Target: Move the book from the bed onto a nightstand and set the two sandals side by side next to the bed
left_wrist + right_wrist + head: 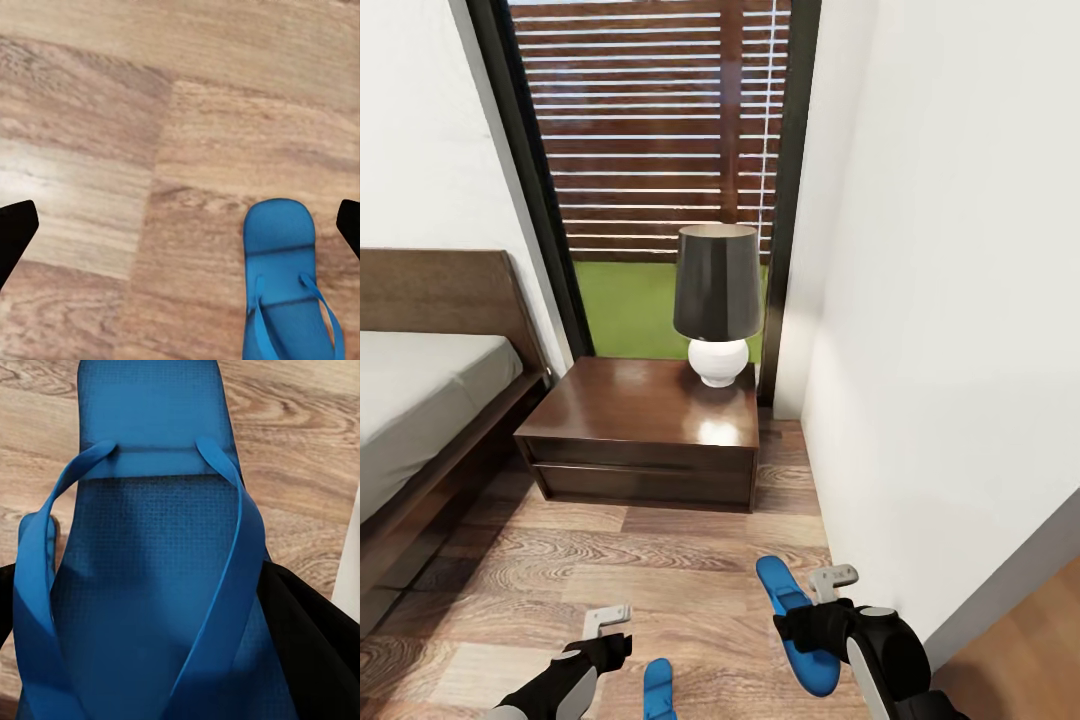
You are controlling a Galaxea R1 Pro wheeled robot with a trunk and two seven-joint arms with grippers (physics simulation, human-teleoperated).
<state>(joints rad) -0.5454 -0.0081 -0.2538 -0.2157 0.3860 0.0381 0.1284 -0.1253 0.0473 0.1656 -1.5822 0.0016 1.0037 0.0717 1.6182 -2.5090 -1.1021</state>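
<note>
Two bright blue sandals lie low in the head view. My right gripper (810, 625) is shut on the right-hand sandal (780, 585), whose sole and straps (150, 547) sit between the black fingers (315, 645). The other sandal (658, 688) lies flat on the floor (281, 285) just beside my left gripper (610, 645), which hangs open over bare planks. The bed (420, 390) is at the left and the dark nightstand (645, 410) stands ahead. The book is out of view.
A black-shaded lamp with a white base (717, 300) stands on the nightstand's back right. A white wall (940, 350) runs close along the right. A tall black-framed window (650, 150) lies behind. Wood floor (660, 560) stretches between me and the nightstand.
</note>
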